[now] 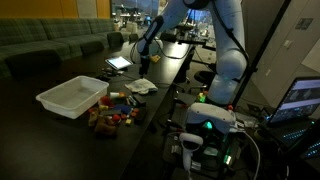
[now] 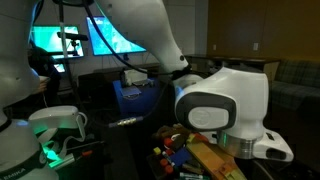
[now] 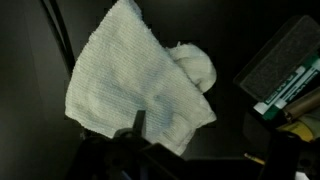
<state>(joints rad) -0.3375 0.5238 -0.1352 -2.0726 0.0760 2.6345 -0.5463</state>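
My gripper (image 1: 143, 60) hangs above the dark table, over a crumpled white cloth (image 1: 140, 86). In the wrist view the cloth (image 3: 140, 80) fills the upper left, lying flat with a bunched lump at its right side. My gripper (image 3: 195, 150) is open and empty. One dark finger stands over the cloth's lower edge and the other is off to the right. It does not touch the cloth. In the other exterior view the gripper's fingers are out of the frame.
A white plastic bin (image 1: 72, 96) stands near the cloth, with a pile of small colourful toys (image 1: 112, 110) beside it; the pile also shows in an exterior view (image 2: 185, 155). A tablet (image 1: 119, 63) lies further back. A black block with a green and white label (image 3: 285, 70) lies right of the cloth.
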